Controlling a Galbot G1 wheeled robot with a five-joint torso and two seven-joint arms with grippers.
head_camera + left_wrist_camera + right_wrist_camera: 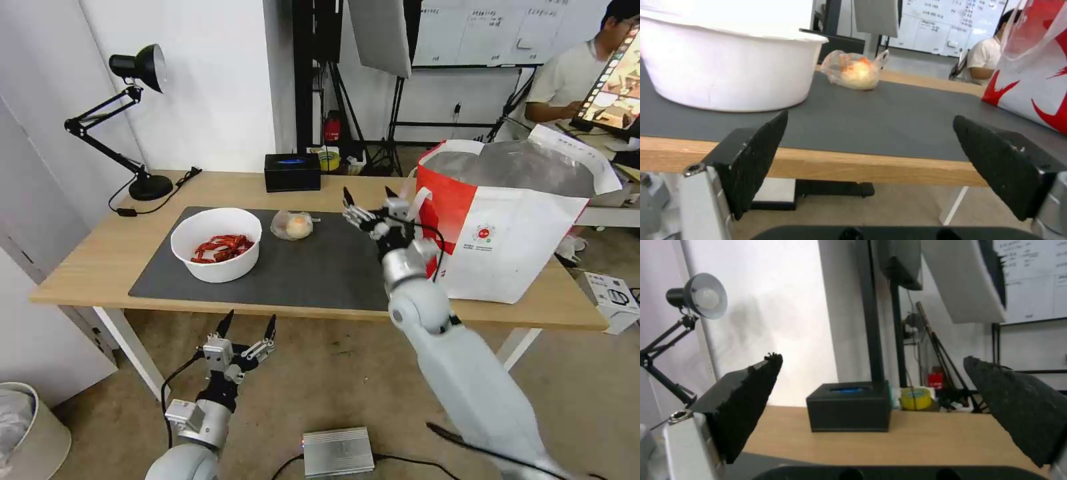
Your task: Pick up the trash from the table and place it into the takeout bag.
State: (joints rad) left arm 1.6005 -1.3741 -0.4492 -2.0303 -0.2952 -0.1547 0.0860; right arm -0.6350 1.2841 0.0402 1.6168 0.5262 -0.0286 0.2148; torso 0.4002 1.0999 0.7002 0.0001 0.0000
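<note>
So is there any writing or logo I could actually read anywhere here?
Nothing can be read.
takeout bag: small round red logo with a line of print beneath, too small to read.
whiteboard: handwritten rows, too blurred to read.
black box: blue patch on top, no legible text.

No readable text anywhere. Takeout bag (513,247) has small round red logo with tiny illegible print under it; whiteboard (493,30) behind bag has illegible writing.

The takeout bag (1040,83) is wholly inside the head camera's frame.
</note>
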